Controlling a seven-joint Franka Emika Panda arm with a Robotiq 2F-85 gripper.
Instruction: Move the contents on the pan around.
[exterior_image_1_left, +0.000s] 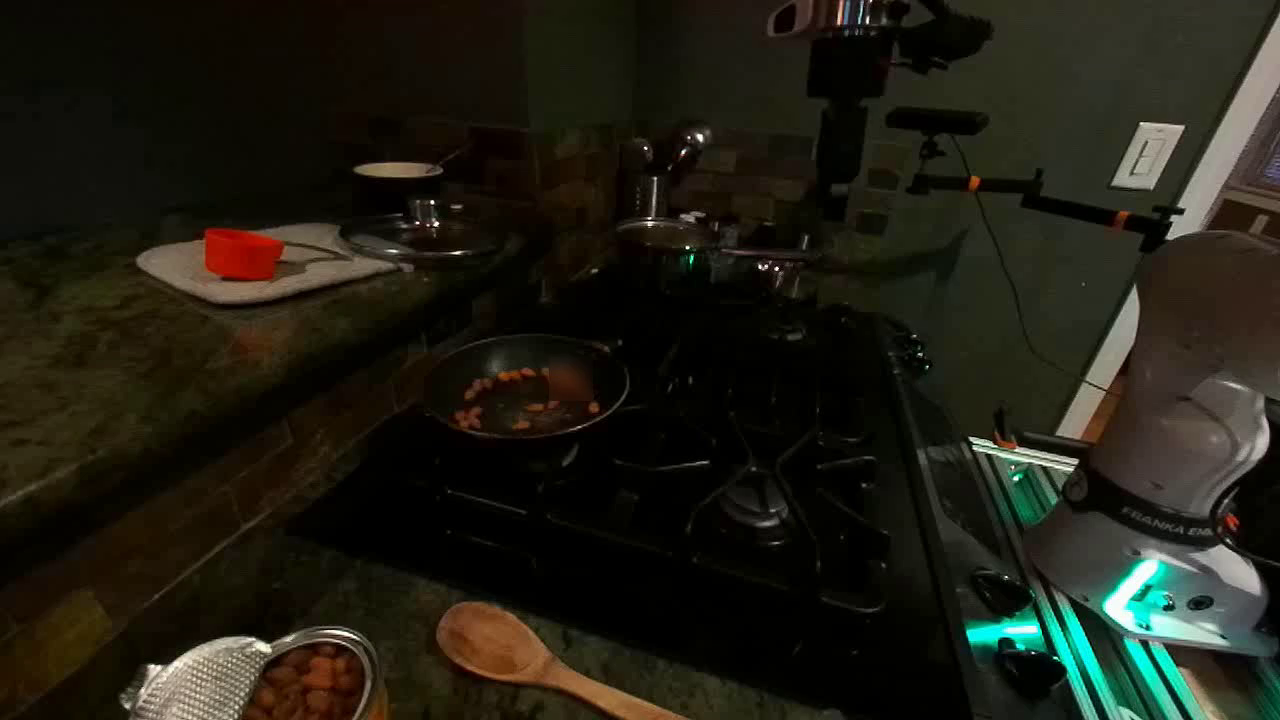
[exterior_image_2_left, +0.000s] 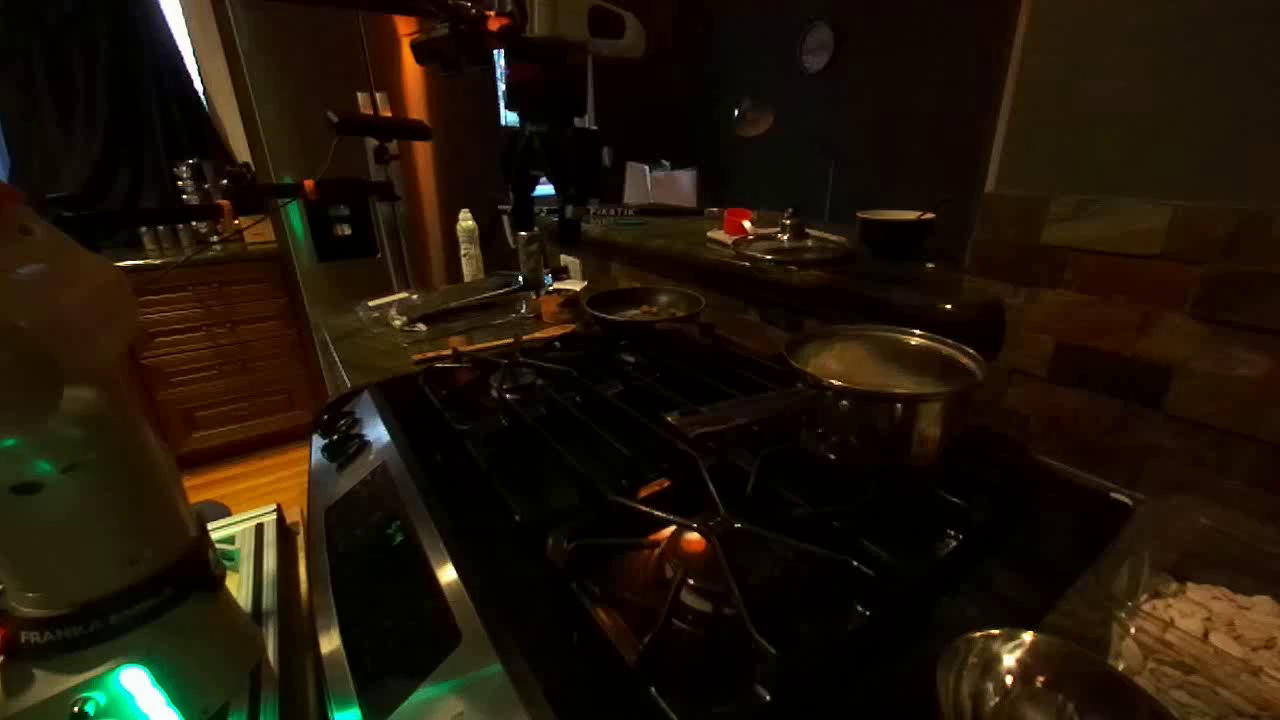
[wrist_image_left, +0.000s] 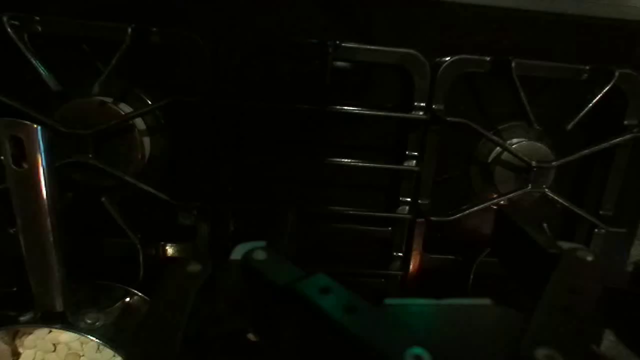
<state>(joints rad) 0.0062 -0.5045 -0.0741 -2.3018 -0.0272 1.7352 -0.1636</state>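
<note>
The tool (exterior_image_2_left: 546, 222) hung pointing down over the stove (exterior_image_1_left: 620, 500), jaws apart, raised clear of the pan (exterior_image_1_left: 520, 349). The pan rested on the stove with its contents (exterior_image_1_left: 513, 376), orange-brown pieces, scattered inside. A wooden spoon (exterior_image_1_left: 498, 643) lay on the worktop (exterior_image_1_left: 350, 590) beside the stove, near an open can (exterior_image_1_left: 370, 665). A metal pot (exterior_image_2_left: 885, 425) also stood on the stove.

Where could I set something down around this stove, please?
In an exterior view, the raised counter looks bare on the near side of the pale mat; the burner between frying pan and control knobs carries nothing (heat unclear). Crowded spots: the red cup by the glass lid, the opened can beside the wooden spoon.
</note>
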